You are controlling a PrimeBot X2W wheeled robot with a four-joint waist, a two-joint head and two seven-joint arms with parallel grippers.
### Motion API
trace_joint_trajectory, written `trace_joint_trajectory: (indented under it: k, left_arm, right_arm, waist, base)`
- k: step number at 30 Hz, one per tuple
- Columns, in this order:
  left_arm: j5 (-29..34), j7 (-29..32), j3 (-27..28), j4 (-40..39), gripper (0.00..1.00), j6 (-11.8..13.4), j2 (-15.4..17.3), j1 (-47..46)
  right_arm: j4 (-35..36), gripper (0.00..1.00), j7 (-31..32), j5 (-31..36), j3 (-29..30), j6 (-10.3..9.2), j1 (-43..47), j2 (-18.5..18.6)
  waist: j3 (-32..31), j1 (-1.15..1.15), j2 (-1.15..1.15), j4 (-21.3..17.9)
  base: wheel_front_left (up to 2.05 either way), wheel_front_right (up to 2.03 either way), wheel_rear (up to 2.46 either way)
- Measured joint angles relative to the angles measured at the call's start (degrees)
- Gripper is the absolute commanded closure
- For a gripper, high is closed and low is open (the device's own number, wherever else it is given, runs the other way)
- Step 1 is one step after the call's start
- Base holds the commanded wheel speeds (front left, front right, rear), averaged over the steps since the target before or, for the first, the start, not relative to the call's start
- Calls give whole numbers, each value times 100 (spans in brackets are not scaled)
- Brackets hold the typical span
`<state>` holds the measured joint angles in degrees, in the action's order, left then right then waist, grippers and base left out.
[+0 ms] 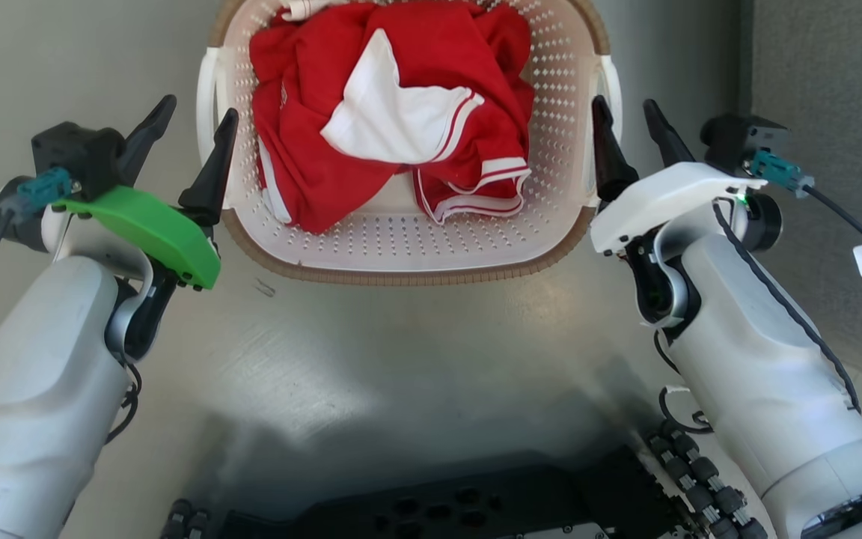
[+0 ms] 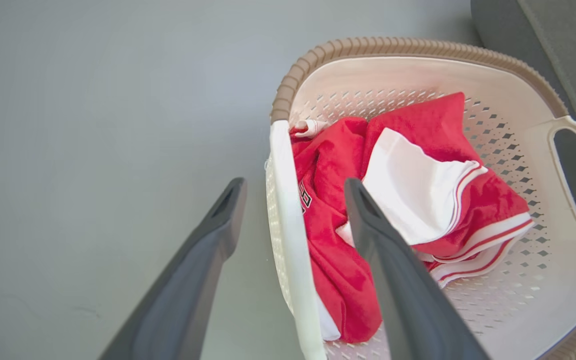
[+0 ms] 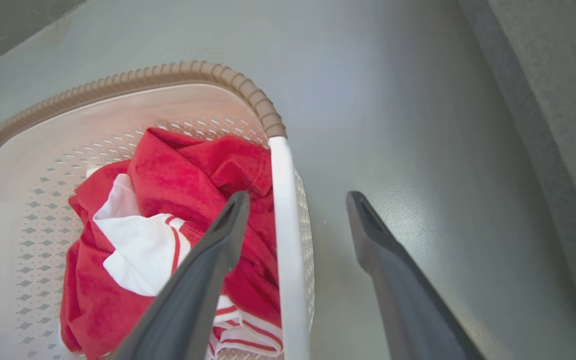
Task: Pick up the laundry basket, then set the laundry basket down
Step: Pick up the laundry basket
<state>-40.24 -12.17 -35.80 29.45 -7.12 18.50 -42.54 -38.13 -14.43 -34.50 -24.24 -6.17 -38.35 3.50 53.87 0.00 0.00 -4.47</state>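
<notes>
The laundry basket [image 1: 401, 273] is cream-white and perforated, with a brown rim, and stands on the grey floor ahead of me. A red and white garment [image 1: 311, 165] lies inside it. My left gripper [image 1: 199, 116] is open, its two fingers straddling the basket's left white handle [image 2: 280, 200], one finger inside the basket and one outside. My right gripper [image 1: 624, 105] is open too and straddles the right white handle [image 3: 283, 225] the same way. Neither gripper's fingers press on the handles. The wrist views show the brown rim [image 2: 393, 45] [image 3: 118, 82] and the garment [image 2: 328, 165] [image 3: 183, 165].
A darker grey carpeted surface [image 1: 835, 150] runs along the right side, close to my right arm. My dark base [image 1: 438, 501] sits at the bottom of the head view. Smooth grey floor [image 1: 364, 359] lies between the base and the basket.
</notes>
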Motion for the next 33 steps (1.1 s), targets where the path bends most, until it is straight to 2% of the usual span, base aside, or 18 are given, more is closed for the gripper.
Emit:
trace_joint_trajectory:
  k: [13, 19, 20, 23, 24, 25, 26, 27, 28, 29, 30, 31, 33]
  left_arm:
    - [-498, 457, -553, 531, 0, 0, 38, -612]
    - [-653, 464, -691, 715, 0, -1, 15, -829]
    - [-666, 476, -701, 735, 8, -1, 5, -844]
    - [-766, 530, -767, 855, 19, -44, -35, -932]
    - [-786, 563, -800, 890, 33, -44, -44, -963]
    - [-806, 564, -838, 909, 51, -44, -45, -988]
    - [-820, 564, -873, 920, 51, -45, -53, -1007]
    - [-848, 565, -894, 932, 57, -45, -70, -1027]
    - [-870, 564, -906, 944, 87, -44, -93, -1042]
    - [-892, 560, -907, 945, 100, -38, -111, -1053]
    - [-909, 557, -913, 970, 100, -11, -121, -1087]
    - [-929, 557, -922, 1006, 100, 4, -113, -1144]
    - [-945, 555, -954, 1063, 100, 8, -115, -1213]
  right_arm:
    - [-474, 0, 0, -465, -666, -45, -575, 7]
    - [-590, 0, 0, -542, -816, -49, -828, 7]
    - [-622, 0, 0, -563, -846, -49, -861, 7]
    - [-730, 0, 0, -681, -942, -51, -918, 8]
    - [-748, 2, 0, -709, -958, -51, -939, 8]
    - [-772, 11, 0, -737, -980, -51, -959, 9]
    - [-794, 11, -1, -766, -1001, -51, -972, 9]
    - [-812, 22, -7, -799, -1020, -52, -986, 11]
    - [-827, 22, -18, -824, -1040, -56, -1007, 12]
    - [-837, 60, -25, -853, -1066, -57, -1032, 18]
    - [-846, 87, -25, -856, -1093, -58, -1060, 21]
    - [-858, 100, -25, -879, -1117, -57, -1078, 20]
    - [-886, 100, -24, -921, -1165, -62, -1094, 1]
  waist:
    - [504, 0, 0, -16]
    - [615, 0, 0, 15]
    - [622, 0, 0, 21]
    - [638, 0, 0, 36]
    - [642, 0, 0, 41]
    - [646, 0, 0, 46]
    - [650, 0, 0, 50]
    - [654, 0, 0, 55]
    - [657, 0, 0, 59]
    - [660, 0, 0, 63]
    - [662, 0, 0, 68]
    - [664, 0, 0, 72]
    - [662, 0, 0, 79]
  base:
    - [0, 0, 0]
    - [0, 0, 0]
    - [0, 0, 0]
    - [0, 0, 0]
    - [0, 0, 0]
    - [0, 0, 0]
    - [0, 0, 0]
    - [0, 0, 0]
    - [0, 0, 0]
    - [0, 0, 0]
    - [0, 0, 0]
    - [0, 0, 0]
    - [0, 0, 0]
